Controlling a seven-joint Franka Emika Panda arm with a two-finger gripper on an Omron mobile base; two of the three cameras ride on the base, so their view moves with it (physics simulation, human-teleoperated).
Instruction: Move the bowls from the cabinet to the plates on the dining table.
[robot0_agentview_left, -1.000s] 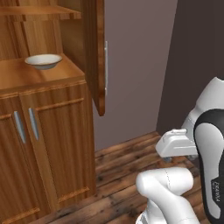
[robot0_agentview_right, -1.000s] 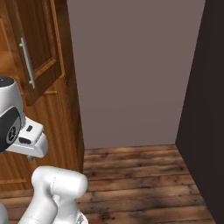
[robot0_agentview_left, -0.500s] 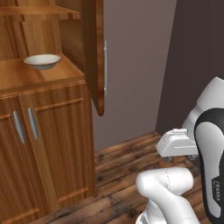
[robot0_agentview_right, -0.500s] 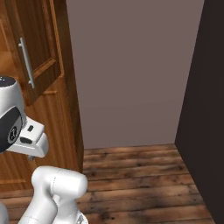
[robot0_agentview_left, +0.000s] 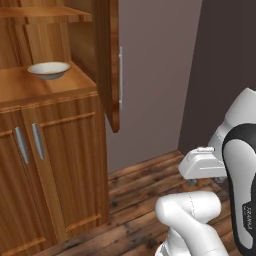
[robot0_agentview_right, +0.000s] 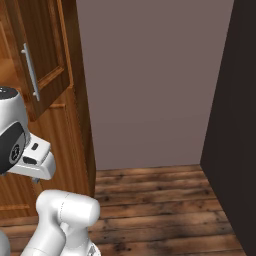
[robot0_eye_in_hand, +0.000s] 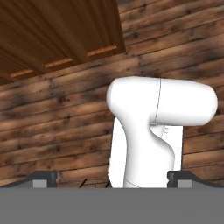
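Note:
The cabinet (robot0_agentview_left: 60, 150) stands at the left with its upper door (robot0_agentview_left: 107, 60) swung open. One of the bowls (robot0_agentview_left: 48, 70), shallow and pale, rests on the wooden shelf inside, well above and left of my arm. My gripper (robot0_eye_in_hand: 113, 178) hangs low beside the base and points down at the floor. It is open, with both fingertips (robot0_eye_in_hand: 43, 178) far apart and nothing held between them. The cabinet door and its grey bar handle (robot0_agentview_right: 31, 72) rise above my arm in the right base view. The plates and the dining table are out of view.
Two shut lower cabinet doors with grey handles (robot0_agentview_left: 24, 145) sit under the shelf. A plain grey-brown wall (robot0_agentview_right: 150, 85) stands right of the cabinet and a dark wall (robot0_agentview_right: 235, 125) closes the far right. Wooden plank floor (robot0_agentview_right: 160, 200) lies ahead.

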